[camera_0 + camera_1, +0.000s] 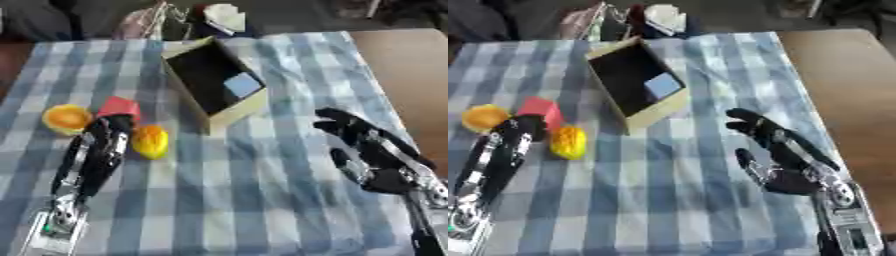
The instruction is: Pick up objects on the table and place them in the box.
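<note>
The left hand [112, 131] is reaching up the left of the frame, its fingers lying at the red block [119, 106], probably lining up a grasp; whether they are clenched cannot be told. The yellow object [150, 141] is sitting just right of that hand, the orange round one [66, 118] at far left. The open box [229, 114] is waiting upper centre, a blue block [242, 84] already inside; its near wall is standing between. The right hand [773, 140] is hovering released, lower right, above the checked bench [262, 200]
</note>
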